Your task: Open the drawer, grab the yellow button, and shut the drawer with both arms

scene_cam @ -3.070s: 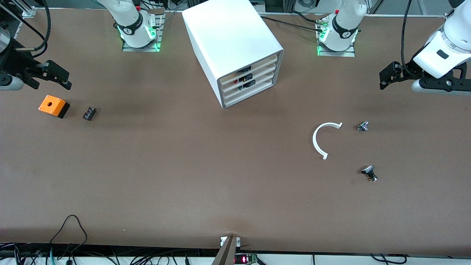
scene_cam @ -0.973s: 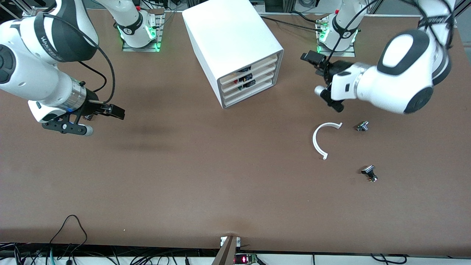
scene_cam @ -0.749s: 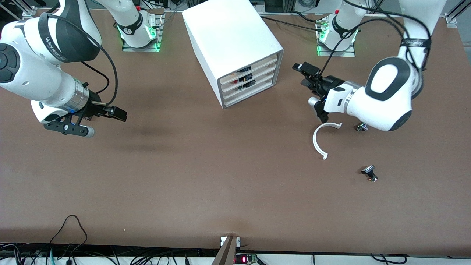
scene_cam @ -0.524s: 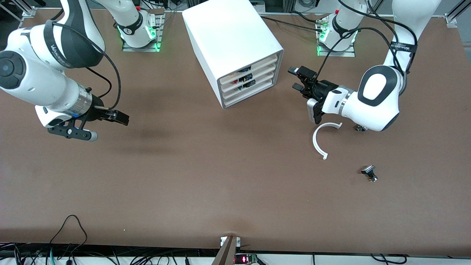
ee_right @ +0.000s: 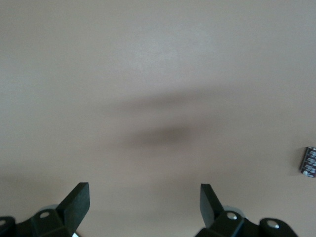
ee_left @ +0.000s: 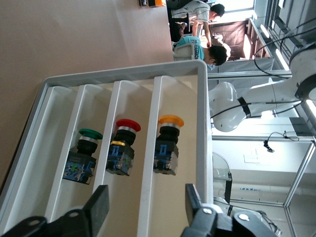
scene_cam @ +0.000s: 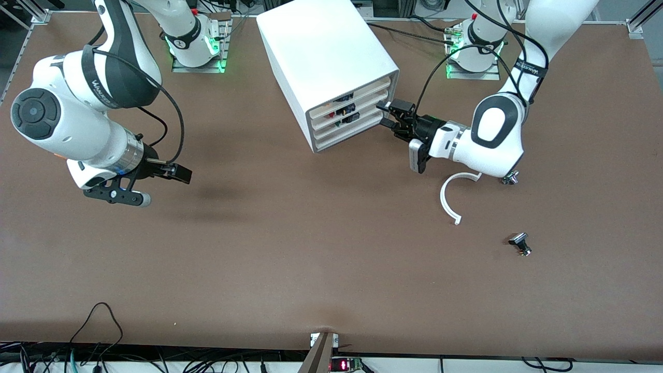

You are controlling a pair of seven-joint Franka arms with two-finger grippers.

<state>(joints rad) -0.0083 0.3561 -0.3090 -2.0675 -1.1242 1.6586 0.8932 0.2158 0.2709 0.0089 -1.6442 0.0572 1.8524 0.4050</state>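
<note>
The white cabinet (scene_cam: pixel 326 57) stands at the table's back middle with all four drawers pushed in. The top drawer (scene_cam: pixel 362 89) holds the button (ee_left: pixel 168 143), orange-yellow cap on a black body. My left gripper (scene_cam: pixel 389 115) is open at the cabinet's front, at the end toward the left arm. In the left wrist view it (ee_left: pixel 145 207) has one finger on each side of the top drawer's front lip (ee_left: pixel 150 163), not touching it. My right gripper (scene_cam: pixel 181 175) is open and empty over bare table toward the right arm's end, and the same shows in the right wrist view (ee_right: pixel 143 197).
Red (ee_left: pixel 123 148) and green (ee_left: pixel 85 153) buttons sit in lower drawers. A white C-shaped ring (scene_cam: pixel 449 199) and two small metal parts (scene_cam: pixel 510 179) (scene_cam: pixel 520 243) lie toward the left arm's end. A small black block (ee_right: pixel 309 161) lies near the right gripper.
My left arm has swung in from the table's end and brought its open gripper to the cabinet's front. My right arm has moved in over the table and a little toward the middle.
</note>
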